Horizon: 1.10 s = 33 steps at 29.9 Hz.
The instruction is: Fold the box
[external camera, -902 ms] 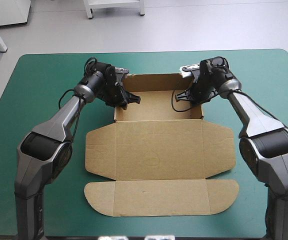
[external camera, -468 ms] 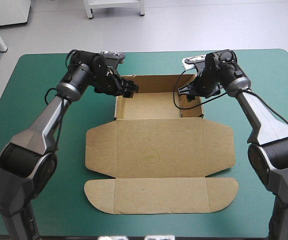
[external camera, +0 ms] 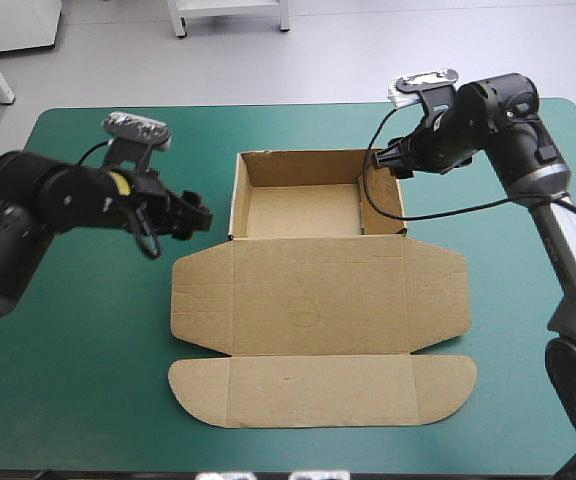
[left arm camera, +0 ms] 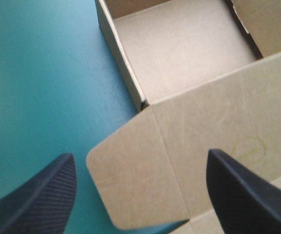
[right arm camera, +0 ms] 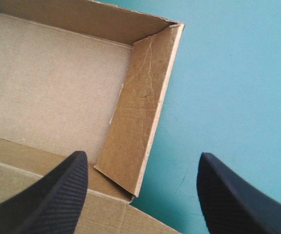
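The box (external camera: 318, 290) is seen lying around the middle of the teal-green surface (external camera: 88, 380). Its tray (external camera: 303, 212) is formed toward the far edge, with four walls raised and the inside left open upward. The lid (external camera: 318, 315) is spread flat on the near side of the tray. A side flap is laid out at each end of the lid, and a long rounded flap (external camera: 323, 392) lies nearest the surface's near edge.

The left claw (external camera: 196, 213) is held to the left of the tray, near its near left corner and apart from the board. In the left wrist view its black fingers (left arm camera: 38, 200) are spread wide and released, with nothing gripped. Ahead of the gap, the lid's left side flap (left arm camera: 130, 180) and the tray's corner are shown below.

The right claw (external camera: 400, 160) is held by the tray's right wall, toward its far end. Its fingers (right arm camera: 238, 195) are likewise parted and released, with no board caught between them. Ahead of the gap, the tray's right wall (right arm camera: 140, 112) is seen with its inner panel folded down inside, and bare teal-green cover lies beside it. Whether this claw touches the wall cannot be told from the high view.
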{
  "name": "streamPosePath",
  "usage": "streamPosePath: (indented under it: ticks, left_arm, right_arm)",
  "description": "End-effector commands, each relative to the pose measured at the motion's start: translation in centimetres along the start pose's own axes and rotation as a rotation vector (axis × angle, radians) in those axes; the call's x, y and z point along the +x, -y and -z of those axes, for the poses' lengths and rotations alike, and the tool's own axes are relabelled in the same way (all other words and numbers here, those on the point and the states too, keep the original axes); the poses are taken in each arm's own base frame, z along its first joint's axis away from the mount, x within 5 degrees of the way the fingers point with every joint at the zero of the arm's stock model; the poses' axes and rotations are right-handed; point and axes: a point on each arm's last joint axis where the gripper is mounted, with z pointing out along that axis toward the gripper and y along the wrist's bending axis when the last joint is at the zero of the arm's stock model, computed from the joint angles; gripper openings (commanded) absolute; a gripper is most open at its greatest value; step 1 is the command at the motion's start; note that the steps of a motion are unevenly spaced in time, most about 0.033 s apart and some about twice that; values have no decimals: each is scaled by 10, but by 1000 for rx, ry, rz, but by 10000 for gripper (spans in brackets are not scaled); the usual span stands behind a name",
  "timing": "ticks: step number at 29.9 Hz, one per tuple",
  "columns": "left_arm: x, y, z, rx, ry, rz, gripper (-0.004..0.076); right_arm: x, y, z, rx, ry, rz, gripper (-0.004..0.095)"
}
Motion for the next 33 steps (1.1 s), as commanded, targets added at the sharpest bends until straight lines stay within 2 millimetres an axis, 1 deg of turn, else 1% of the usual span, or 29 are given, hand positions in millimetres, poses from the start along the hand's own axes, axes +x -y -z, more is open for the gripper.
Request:
streamPosePath:
  ticks: [1,2,4,5,6,9,11,13,19,24,27,28,32,33]
  left_arm:
    - [32,2,42,-2,117,-26,529]
    - [44,2,54,-1,141,-27,529]
    - [63,2,65,-2,156,-50,529]
    - [76,2,74,-2,176,-54,529]
    - [85,2,79,-2,190,-59,529]
    - [112,1,96,-4,245,-67,529]
    - [124,1,100,-4,257,-68,529]
    - [134,1,102,-3,258,-69,529]
    - [149,-4,97,-50,201,-83,529]
    - [155,-8,90,-80,139,-90,529]
    - [157,-8,87,-85,124,-91,529]
    - [157,-8,86,-85,125,-91,529]
    - [157,-9,85,-87,129,-92,529]
    - [157,-9,85,-87,130,-92,529]
  right_arm:
    - [-4,-1,38,3,123,23,606]
    - [-4,-1,38,4,122,26,606]
    - [-4,-1,38,4,122,26,606]
    - [-4,-1,35,4,116,26,606]
    - [-5,-1,34,4,118,26,606]
    - [-7,-1,20,5,100,25,598]
    - [-9,0,8,7,90,20,574]
    - [-12,0,-8,14,74,17,553]
    - [-12,3,-66,39,-25,-12,549]
    - [-9,5,-106,50,-91,-15,549]
    - [-6,5,-122,49,-124,-16,547]
    - [-5,5,-125,51,-127,-15,542]
    - [-3,5,-140,52,-148,-19,476]
    - [-3,5,-142,50,-141,-22,441]
